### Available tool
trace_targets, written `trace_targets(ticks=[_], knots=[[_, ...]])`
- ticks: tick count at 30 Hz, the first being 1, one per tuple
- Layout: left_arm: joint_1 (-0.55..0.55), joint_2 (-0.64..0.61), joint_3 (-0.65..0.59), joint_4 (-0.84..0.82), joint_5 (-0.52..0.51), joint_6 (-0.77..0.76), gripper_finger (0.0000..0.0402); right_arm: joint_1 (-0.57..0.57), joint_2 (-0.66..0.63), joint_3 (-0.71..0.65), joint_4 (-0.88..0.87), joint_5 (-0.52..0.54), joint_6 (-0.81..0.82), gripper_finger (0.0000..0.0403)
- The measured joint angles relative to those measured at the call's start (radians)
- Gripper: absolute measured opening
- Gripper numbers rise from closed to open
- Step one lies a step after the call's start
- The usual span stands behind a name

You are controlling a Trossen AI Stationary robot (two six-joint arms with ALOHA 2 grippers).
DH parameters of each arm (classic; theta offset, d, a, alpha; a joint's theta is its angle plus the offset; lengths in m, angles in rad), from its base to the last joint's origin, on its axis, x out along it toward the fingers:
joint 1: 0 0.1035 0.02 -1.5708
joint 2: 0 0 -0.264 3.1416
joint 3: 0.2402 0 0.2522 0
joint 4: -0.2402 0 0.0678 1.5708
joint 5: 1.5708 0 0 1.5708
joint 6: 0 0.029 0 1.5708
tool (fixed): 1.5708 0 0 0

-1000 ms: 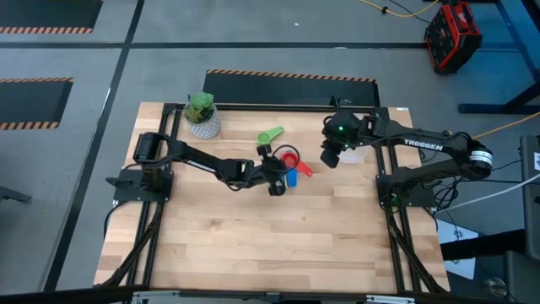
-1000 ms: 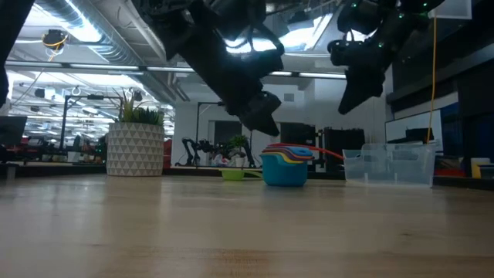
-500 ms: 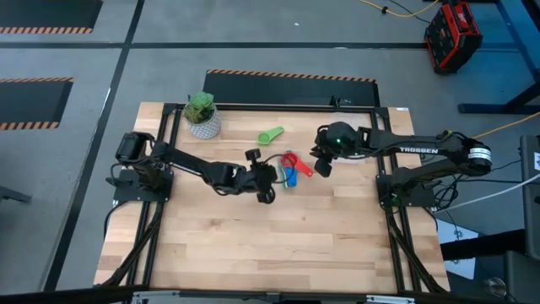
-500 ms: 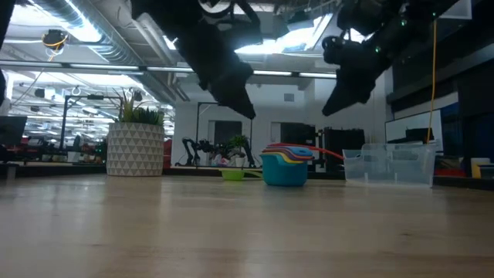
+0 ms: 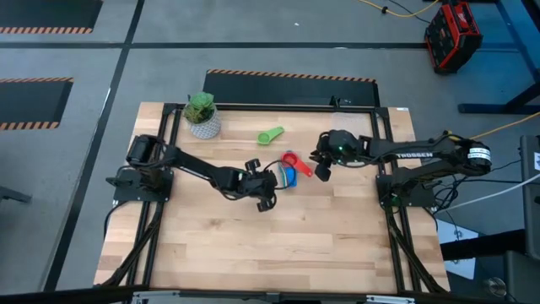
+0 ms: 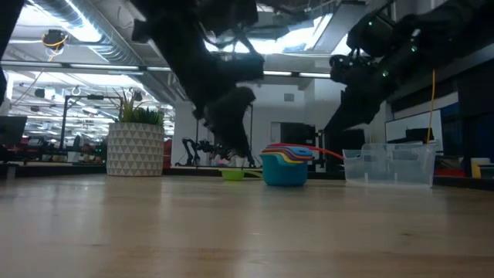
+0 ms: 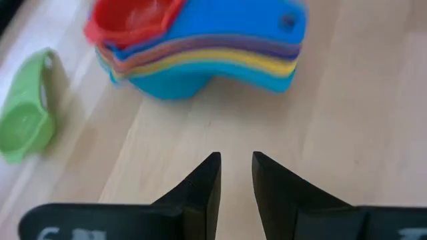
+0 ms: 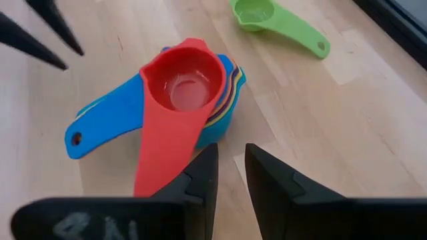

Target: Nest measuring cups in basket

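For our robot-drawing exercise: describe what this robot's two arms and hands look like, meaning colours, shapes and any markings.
Both arms are black, slender and jointed, on black frame bases. The right arm carries white TROSSEN lettering and a silver-white band near its base. The right hand has a small green light behind it. Each hand, like the left hand, ends in two dark, tapering pointed fingers.

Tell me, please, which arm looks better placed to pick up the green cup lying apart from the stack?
Probably the right. Its tool hovers beside the stacked cups, and the green cup lies in open view just beyond them. The left tool sits on the stack's far side, farther from that cup.
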Motion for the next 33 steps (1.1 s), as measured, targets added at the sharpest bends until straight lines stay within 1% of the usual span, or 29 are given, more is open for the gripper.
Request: trace_targets(ticks=[5,11,17,21,26,33], knots=[[0.019,0.047,0.000,0.087,0.005,0.001,0.0079,0.000,0.000,-0.056,0.068,0.001,0.006,0.0081],[0.044,0.085,0.002,0.202,0.030,0.002,0.0079,0.000,0.000,-0.091,0.096,0.000,0.063,0.0081],[0.057,0.085,0.000,0.229,0.032,0.006,0.0079,0.000,0.019,-0.092,0.107,0.015,0.084,0.0081],[0.061,0.085,0.000,0.236,0.032,0.006,0.0079,0.000,0.068,-0.093,0.117,0.027,0.084,0.0081],[0.060,0.085,0.000,0.241,0.032,0.007,0.0079,0.000,0.128,-0.093,0.179,0.025,0.086,0.0081],[0.061,0.085,0.000,0.252,0.032,0.008,0.0079,0.000,0.153,-0.092,0.232,-0.063,0.114,0.0081]])
